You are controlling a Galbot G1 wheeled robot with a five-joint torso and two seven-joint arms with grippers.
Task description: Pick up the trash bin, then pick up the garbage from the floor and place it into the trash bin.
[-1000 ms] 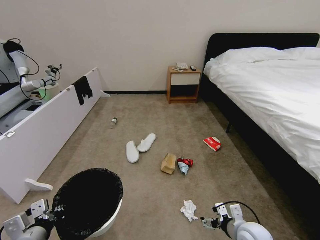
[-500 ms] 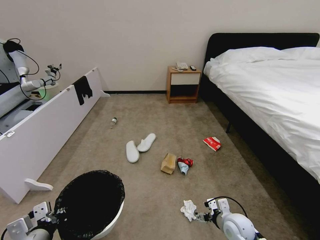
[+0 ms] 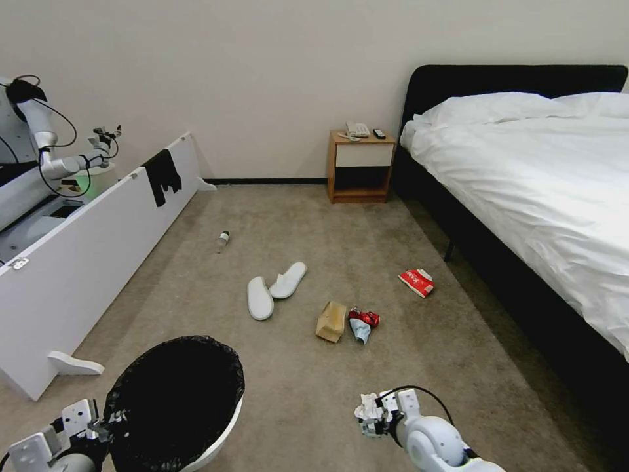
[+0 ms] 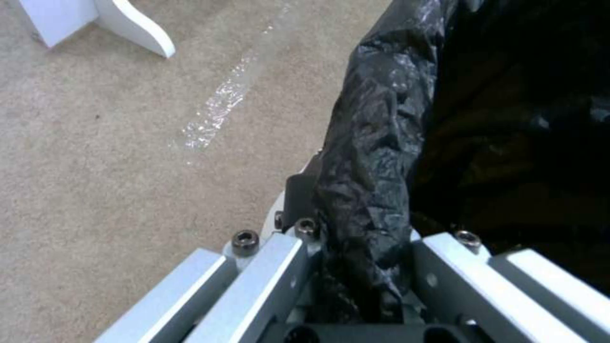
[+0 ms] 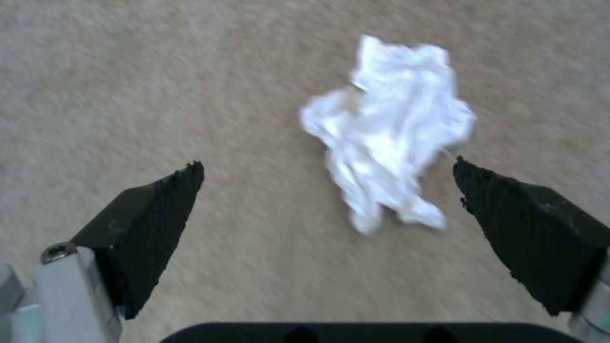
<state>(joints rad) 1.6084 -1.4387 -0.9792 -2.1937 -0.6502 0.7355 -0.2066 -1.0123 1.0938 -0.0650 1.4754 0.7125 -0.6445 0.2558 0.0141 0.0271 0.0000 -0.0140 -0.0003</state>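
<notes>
1. Right gripper point(image 3: 368, 419), nearest, at 5 o'clock in my head view: it has slid leftward over the last second and now hovers just above the crumpled tissue point(image 3: 367, 408). In the right wrist view its fingers point(image 5: 156, 209) are spread wide over the carpet with the tissue point(image 5: 388, 138) between the tips, not yet pinched. I judge the first pick is lined up.

2. Left gripper point(image 3: 98, 423), at 7 o'clock: clenched on the bag-lined rim of the trash bin point(image 3: 173, 393), as it was a second ago; the left wrist view shows black liner point(image 4: 369, 190) pinched between the fingers. The bin has barely moved.

3. Farther, around 12 o'clock, unmoved: brown paper bag point(image 3: 331, 321), red and blue wrappers point(image 3: 362, 324), white slippers point(image 3: 272, 288), red packet point(image 3: 417, 282), small bottle point(image 3: 223, 240).
</notes>
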